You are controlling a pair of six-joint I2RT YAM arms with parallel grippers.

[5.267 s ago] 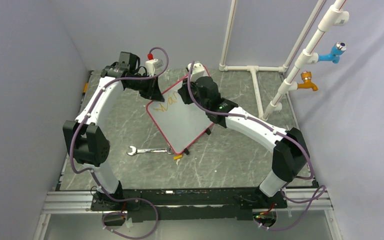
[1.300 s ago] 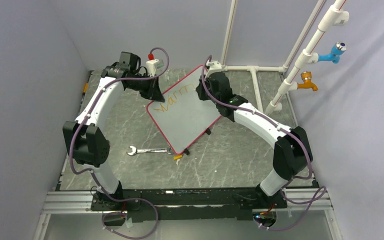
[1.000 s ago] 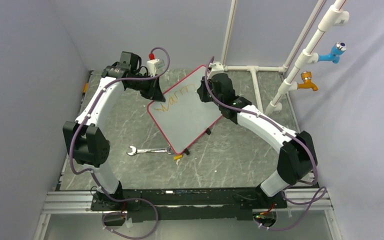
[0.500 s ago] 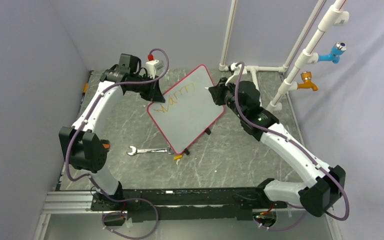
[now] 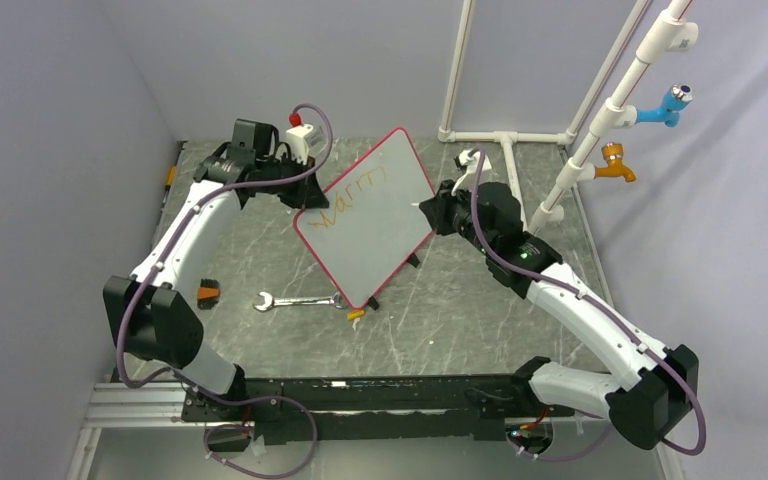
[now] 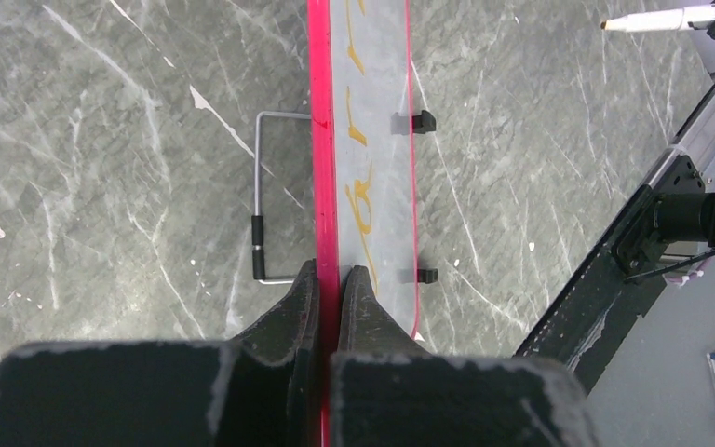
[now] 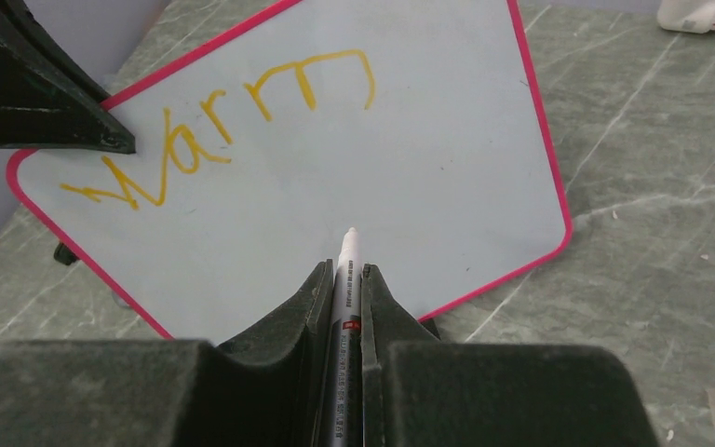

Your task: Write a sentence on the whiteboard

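Observation:
The whiteboard (image 5: 365,215), white with a red-pink rim, stands tilted on the table with yellow letters across its upper part. My left gripper (image 5: 297,200) is shut on its left rim; in the left wrist view the jaws (image 6: 328,275) pinch the red edge of the whiteboard (image 6: 377,140). My right gripper (image 5: 430,213) is shut on a white marker (image 7: 347,279), its tip held off the whiteboard's (image 7: 410,158) lower right area. The marker also shows in the left wrist view (image 6: 656,18).
A wrench (image 5: 300,300) and a small orange cap (image 5: 356,314) lie in front of the board. A small orange-black object (image 5: 206,292) sits at the left. White pipes (image 5: 505,140) with blue (image 5: 668,103) and orange (image 5: 615,160) taps stand at the back right.
More yellow letters were added to the board. My right gripper has pulled the marker back off the board to the right. My left arm shifted and the board turned slightly.

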